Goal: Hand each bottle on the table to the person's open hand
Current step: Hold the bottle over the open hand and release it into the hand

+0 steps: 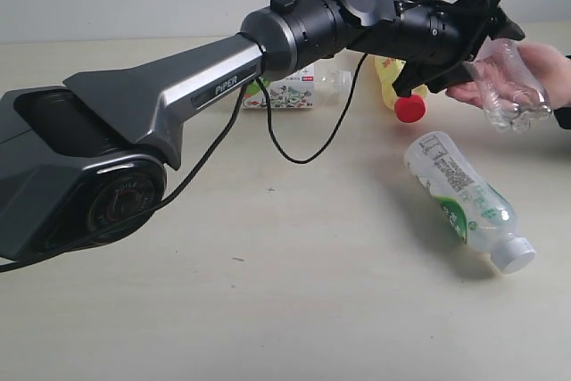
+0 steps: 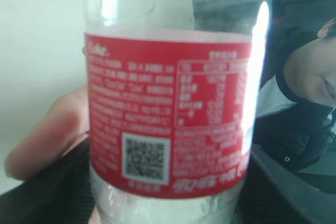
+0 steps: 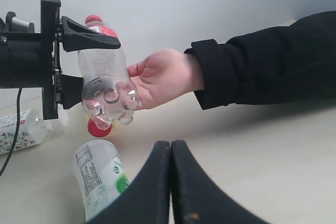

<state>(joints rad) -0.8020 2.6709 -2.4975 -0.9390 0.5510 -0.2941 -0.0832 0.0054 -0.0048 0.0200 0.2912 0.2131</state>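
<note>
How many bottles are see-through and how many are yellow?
Clear: 3, the red-label bottle, the fruit-print bottle and the green-label bottle.
Yellow: 1, the yellow bottle.
Total: 4 bottles.

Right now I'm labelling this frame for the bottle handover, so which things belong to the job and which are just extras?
Job: red-label bottle in the left gripper, at the open hand.
Not the job: yellow bottle, fruit-print bottle and green-white bottle, all lying on the table; black cable; dark sleeve.
</note>
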